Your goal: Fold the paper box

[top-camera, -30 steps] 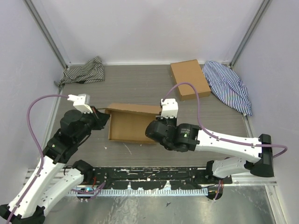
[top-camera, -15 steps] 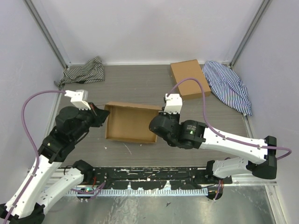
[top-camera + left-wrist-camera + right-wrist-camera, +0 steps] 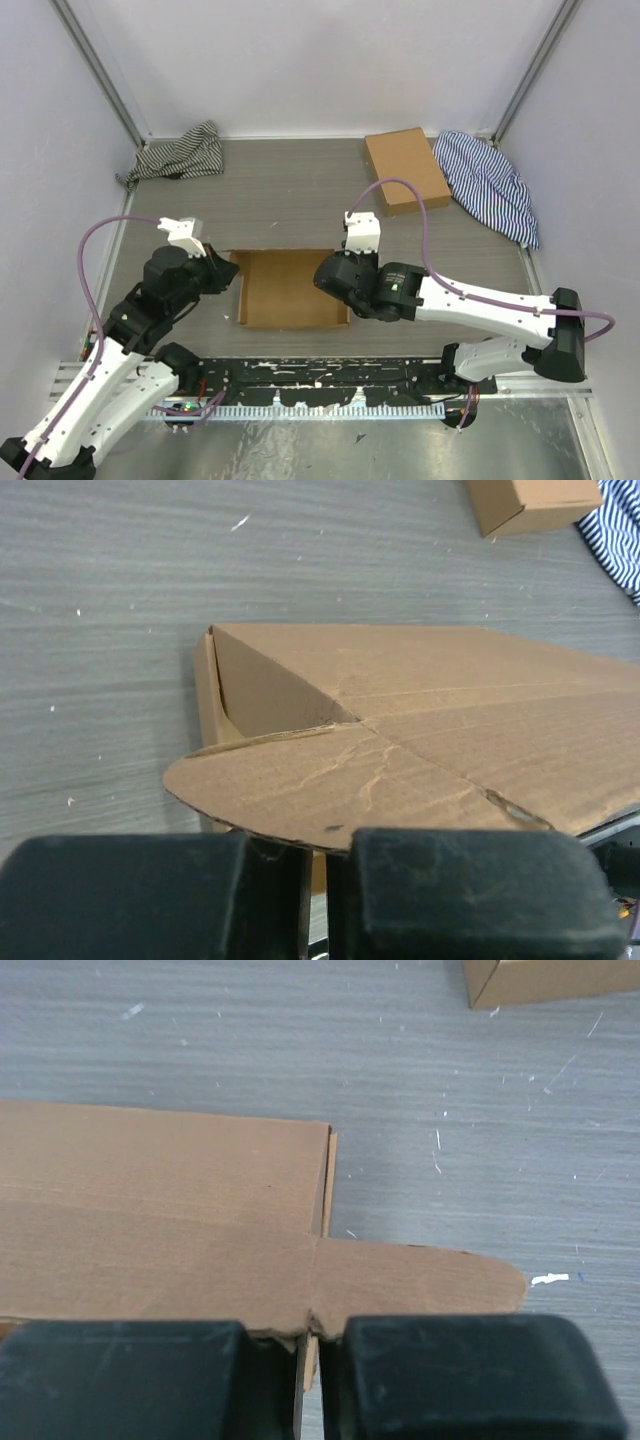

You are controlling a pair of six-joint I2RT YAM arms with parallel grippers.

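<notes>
Plain brown cardboard mailer box (image 3: 290,290), six o'clock: lid raised; left pincer (image 3: 316,885) and right pincer (image 3: 310,1375) pinch its seemingly untucked ears.

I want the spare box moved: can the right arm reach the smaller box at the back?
Probably, once freed: bare table lies between, but its fingers pinch a flap of the paper box.

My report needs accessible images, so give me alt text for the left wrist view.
Two black fingers pinch a rounded flap of the brown paper box, which lies on a grey table. A second cardboard box and a striped cloth sit at top right.
</notes>
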